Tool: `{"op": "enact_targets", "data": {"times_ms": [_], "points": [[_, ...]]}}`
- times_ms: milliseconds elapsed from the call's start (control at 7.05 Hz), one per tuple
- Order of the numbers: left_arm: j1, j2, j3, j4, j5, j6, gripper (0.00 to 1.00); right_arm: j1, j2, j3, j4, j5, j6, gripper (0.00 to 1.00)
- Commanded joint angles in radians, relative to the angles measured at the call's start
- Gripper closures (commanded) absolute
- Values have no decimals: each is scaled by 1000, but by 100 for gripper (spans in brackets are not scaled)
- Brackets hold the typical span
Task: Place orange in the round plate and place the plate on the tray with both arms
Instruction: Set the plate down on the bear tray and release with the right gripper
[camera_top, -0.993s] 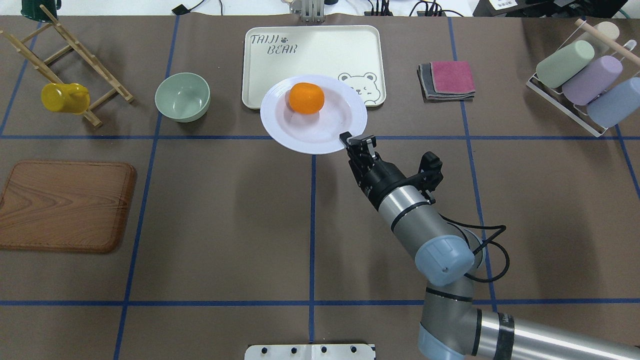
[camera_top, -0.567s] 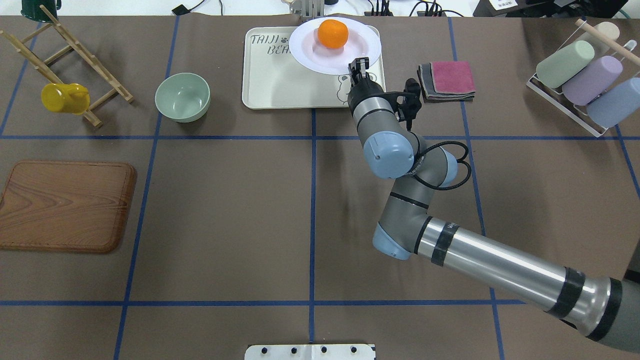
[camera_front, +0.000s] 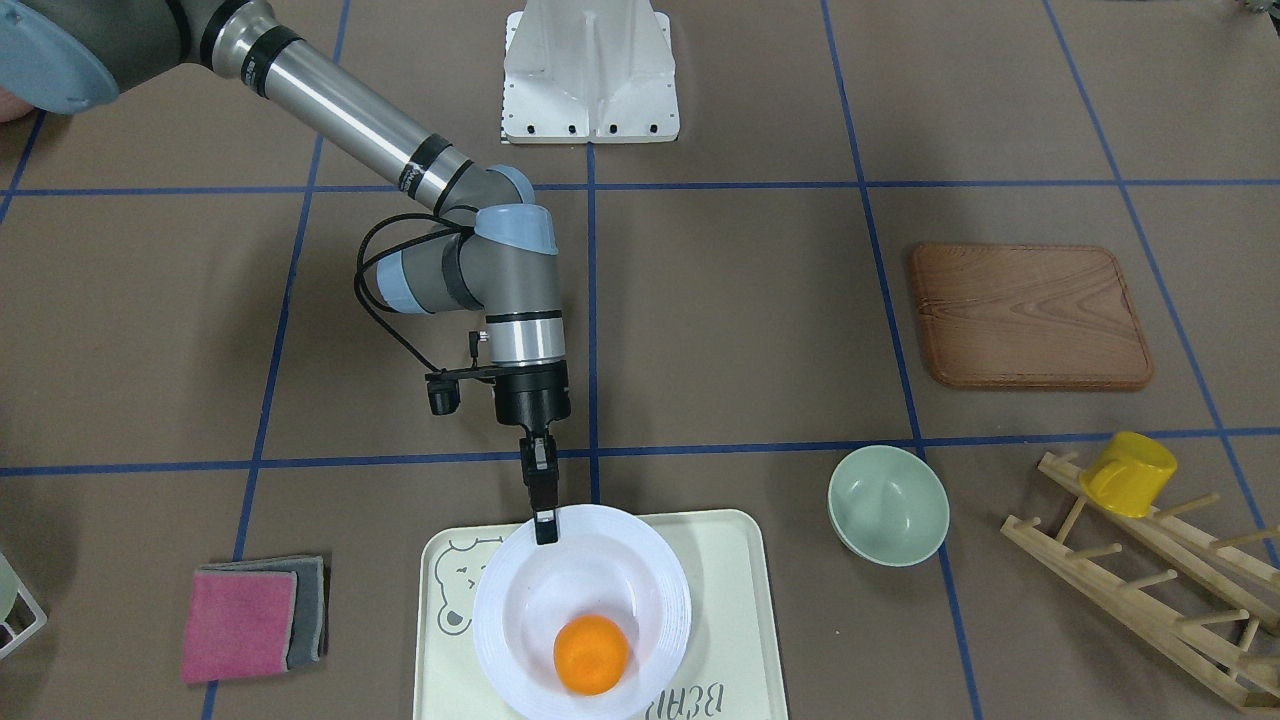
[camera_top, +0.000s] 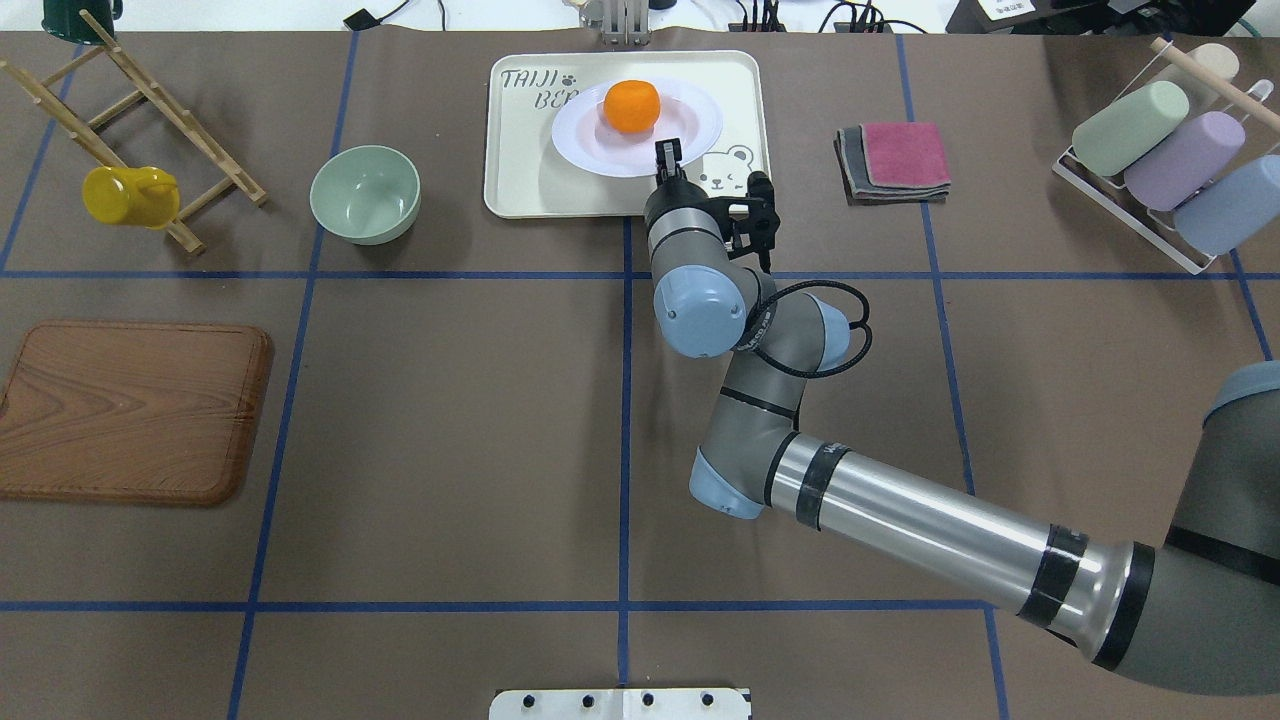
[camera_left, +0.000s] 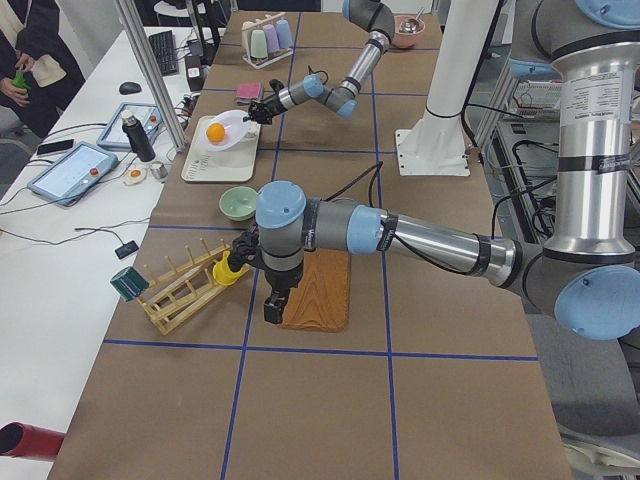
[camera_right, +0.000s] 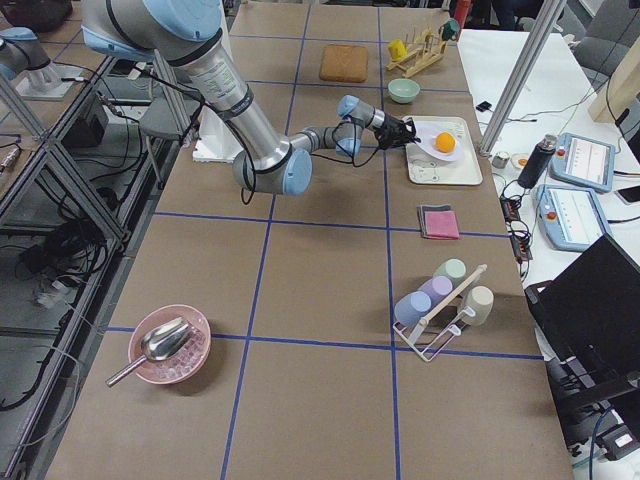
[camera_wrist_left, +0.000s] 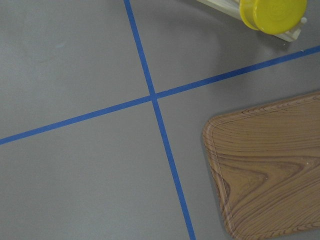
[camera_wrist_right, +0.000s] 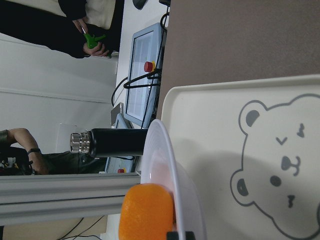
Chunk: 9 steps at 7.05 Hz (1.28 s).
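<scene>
Orange (camera_top: 631, 106) sitting in a white round plate (camera_top: 590, 135), towards the side of the plate farthest from the robot. The plate is over the cream tray (camera_top: 530, 170) with the bear drawing and covers part of its lettering; whether it rests flat on the tray or hangs just above it cannot be told. The right pincer (camera_top: 665, 152) is clenched on the plate's rim at the edge nearest the robot, its thin black fingers pinching the rim. The right arm (camera_top: 900, 520) reaches across the brown tabletop (camera_top: 450, 450), which is marked with blue tape lines. The left arm (camera_left: 400, 235) shows only in the side view, with the left pincer (camera_left: 272, 310) hanging over the edge of a wooden board (camera_top: 130, 410); whether it is released or clenched cannot be told. A pale green bowl (camera_top: 365, 193) stands just beside the tray. A yellow cup (camera_top: 128, 195) hangs on a wooden rack (camera_top: 150, 100) beyond the board. Folded pink and grey cloths (camera_top: 895, 160) lie on the tray's other side
</scene>
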Motion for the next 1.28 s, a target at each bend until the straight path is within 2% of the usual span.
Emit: {"op": "enact_targets", "data": {"times_ms": [0,142,284,425,709,851,993,1134], "points": [[0,-1,0,0,0,0,1,-20,6,7,-37,6,-70,66],[-1,4,0,0,-2,0,1,-31,-20,42,-39,28,-240,1],[0,4,2,-2,0,0,1,-29,-73,140,-55,106,-364,0],[-1,4,0,-2,-2,0,1,-3,-115,265,-180,209,-496,0],[0,7,9,3,-2,0,1,101,-149,522,-594,460,-832,0],[-1,7,20,9,-8,0,1,192,-152,584,-716,604,-985,0],[0,7,22,15,-49,0,1,292,-187,609,-771,753,-1177,0],[0,7,23,17,-60,0,1,404,-247,621,-777,886,-1394,0]]}}
